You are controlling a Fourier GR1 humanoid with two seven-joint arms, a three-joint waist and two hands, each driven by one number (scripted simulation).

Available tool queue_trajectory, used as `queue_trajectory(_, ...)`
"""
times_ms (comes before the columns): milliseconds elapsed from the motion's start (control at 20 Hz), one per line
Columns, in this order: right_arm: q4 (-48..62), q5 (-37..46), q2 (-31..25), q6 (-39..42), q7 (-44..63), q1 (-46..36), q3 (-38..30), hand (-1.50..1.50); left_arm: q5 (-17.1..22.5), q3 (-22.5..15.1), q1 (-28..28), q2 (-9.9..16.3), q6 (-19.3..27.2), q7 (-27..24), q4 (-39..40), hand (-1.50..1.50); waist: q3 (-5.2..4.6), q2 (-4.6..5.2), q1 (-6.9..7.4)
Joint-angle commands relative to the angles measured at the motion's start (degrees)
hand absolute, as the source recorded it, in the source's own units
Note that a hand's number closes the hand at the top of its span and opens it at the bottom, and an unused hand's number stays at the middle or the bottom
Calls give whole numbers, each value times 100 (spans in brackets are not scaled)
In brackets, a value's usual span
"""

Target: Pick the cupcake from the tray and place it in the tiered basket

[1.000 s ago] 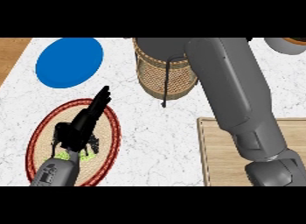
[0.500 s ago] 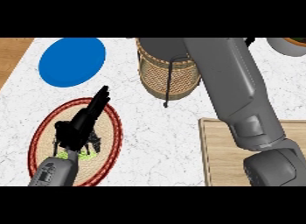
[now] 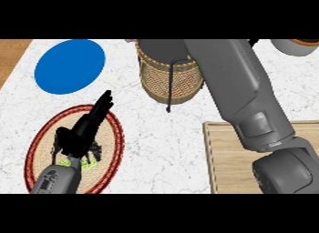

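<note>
Left hand [image 3: 81, 134] over the red-rimmed woven tray [image 3: 39, 141], fingers partly curled above the mostly hidden green cupcake [image 3: 88, 164]; whether it clasps it cannot be told. Tiered basket [image 3: 163, 79] beyond the tray; right hand unseen

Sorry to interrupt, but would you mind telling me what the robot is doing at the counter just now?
The left hand is down on the round tray, over something green, with some fingers pointing straight out. The hand hides most of that item, so a grasp cannot be confirmed. The basket stands beyond the tray, with a blue plate to its left. The right arm crosses the view; its hand is out of sight.
</note>
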Motion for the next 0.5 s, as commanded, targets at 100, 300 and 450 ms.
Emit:
queue_trajectory(100, 297, 1346, -401, -1138, 1102, -81, 356, -150, 42, 191, 256, 80, 54, -190, 78, 0, -11, -120, -387)
queue_trajectory(300, 183, 2093, -649, -1557, 1390, 37, 361, -150, 52, 268, 394, 130, 161, -2, -69, 0, -6, -210, -528)
queue_trajectory(450, -463, 2255, -584, -1788, 1125, 372, 293, -150, 173, 443, 372, 262, 50, -36, 37, 0, 3, -265, -729)
